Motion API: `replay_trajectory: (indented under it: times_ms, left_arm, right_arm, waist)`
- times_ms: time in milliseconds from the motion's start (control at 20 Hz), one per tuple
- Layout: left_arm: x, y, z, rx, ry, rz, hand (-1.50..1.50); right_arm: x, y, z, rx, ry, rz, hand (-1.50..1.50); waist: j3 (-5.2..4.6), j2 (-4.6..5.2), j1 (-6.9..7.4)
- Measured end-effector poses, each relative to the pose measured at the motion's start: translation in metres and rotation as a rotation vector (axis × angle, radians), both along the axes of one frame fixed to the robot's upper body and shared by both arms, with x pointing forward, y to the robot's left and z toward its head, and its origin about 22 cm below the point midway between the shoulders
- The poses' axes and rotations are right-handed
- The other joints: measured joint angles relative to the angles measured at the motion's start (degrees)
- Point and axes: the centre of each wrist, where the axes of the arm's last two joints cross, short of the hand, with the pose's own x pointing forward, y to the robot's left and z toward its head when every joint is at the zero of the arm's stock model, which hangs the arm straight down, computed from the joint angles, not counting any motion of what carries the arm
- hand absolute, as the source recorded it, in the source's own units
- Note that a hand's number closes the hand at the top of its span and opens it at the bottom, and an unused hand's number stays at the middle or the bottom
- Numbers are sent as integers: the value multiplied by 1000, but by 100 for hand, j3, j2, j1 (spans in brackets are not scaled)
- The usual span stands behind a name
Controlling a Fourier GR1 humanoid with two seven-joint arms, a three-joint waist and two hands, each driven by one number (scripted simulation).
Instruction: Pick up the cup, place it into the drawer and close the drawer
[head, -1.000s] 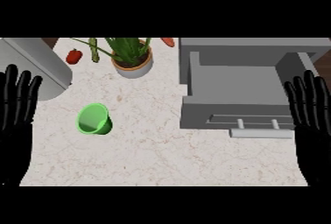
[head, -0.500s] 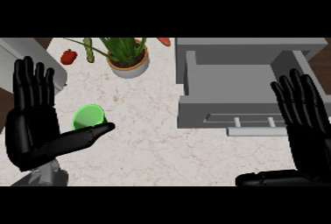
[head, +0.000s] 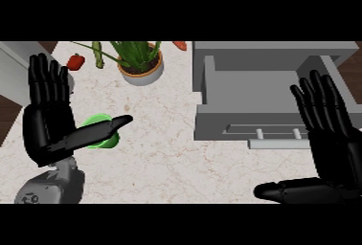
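We see right hand [head: 332, 143] at 4 o'clock, released, fingers straight. Left hand [head: 46, 124] at 9, also released, thumb across the cup [head: 106, 142] on the counter [head: 170, 158]. Drawer [head: 254, 91] open at 2, plant [head: 141, 67] at 11.

Partly hidden cup [head: 106, 142]
The left hand [head: 46, 124] lays its thumb across the cup's middle; the right hand [head: 332, 143] is cut at the right edge, an orange thing [head: 180, 45] at the far edge.

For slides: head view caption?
Left hand open at the green cup, thumb across it; right hand open by the open drawer.
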Motion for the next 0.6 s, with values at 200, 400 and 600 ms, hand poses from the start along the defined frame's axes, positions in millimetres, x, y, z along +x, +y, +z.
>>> replay_trajectory:
  times_ms: [200,400,600]
  left_arm:
    - [3,-7,6,-10,11,12,-150]
    - [10,-10,-3,-15,27,25,-150]
    - [1,-2,-15,-23,45,41,-150]
  right_arm:
    - [2,-8,1,4,-1,1,-150]
    - [6,-8,3,14,-8,2,-150]
    - [5,-4,9,8,-7,-4,-150]
  waist:
    - [0,-1,0]
    - [1,-1,0]
    - [1,-3,7]
